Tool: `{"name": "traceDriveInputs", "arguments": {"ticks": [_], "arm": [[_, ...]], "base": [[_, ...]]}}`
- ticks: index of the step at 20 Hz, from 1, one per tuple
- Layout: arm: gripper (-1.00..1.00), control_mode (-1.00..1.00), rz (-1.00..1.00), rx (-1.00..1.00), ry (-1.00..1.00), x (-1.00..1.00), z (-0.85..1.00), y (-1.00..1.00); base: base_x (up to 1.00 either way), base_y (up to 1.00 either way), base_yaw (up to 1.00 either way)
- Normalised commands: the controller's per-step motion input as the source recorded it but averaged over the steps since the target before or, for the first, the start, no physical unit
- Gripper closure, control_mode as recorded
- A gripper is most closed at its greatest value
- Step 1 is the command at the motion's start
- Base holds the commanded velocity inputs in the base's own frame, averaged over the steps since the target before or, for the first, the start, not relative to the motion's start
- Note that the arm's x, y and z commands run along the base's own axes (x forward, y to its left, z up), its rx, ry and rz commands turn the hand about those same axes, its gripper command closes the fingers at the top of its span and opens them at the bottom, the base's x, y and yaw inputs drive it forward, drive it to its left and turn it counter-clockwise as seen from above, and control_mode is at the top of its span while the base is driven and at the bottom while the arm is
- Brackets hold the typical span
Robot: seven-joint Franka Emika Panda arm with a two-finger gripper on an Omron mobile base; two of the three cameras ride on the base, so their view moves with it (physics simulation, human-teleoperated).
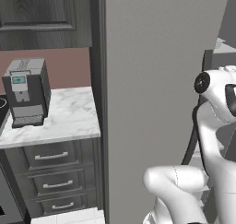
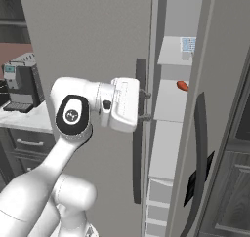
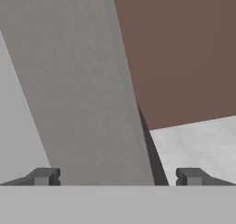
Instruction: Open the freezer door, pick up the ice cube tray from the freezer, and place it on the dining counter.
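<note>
While the white arm's two-finger gripper (image 2: 145, 104) stands wide and empty facing the tall matte grey freezer door's (image 2: 88, 41) edge, door-opening seems underway; next, reach inside for the pale blue-grey ice cube tray (image 2: 188, 45) on the upper white shelf.

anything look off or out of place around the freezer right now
Nothing looks spilled or damaged. The freezer door stands partly open, so the white shelves inside show; a small red item lies alone on one, the ice cube tray on the shelf above. The open pincer faces the door's edge. The coffee machine stands upright.
</note>
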Motion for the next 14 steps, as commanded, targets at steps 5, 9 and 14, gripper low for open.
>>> {"name": "traceDriveInputs", "arguments": {"ticks": [5,9,14], "arm": [[-1.00,-1.00,0.00,0.00,0.00,0.23,-0.05,-0.27],[-1.00,-1.00,0.00,0.00,0.00,0.18,-0.09,-0.27],[-1.00,-1.00,0.00,0.00,0.00,0.12,-0.09,-0.28]], "base": [[0.00,0.00,0.00],[0.00,0.00,0.00],[0.00,0.00,0.00]]}}
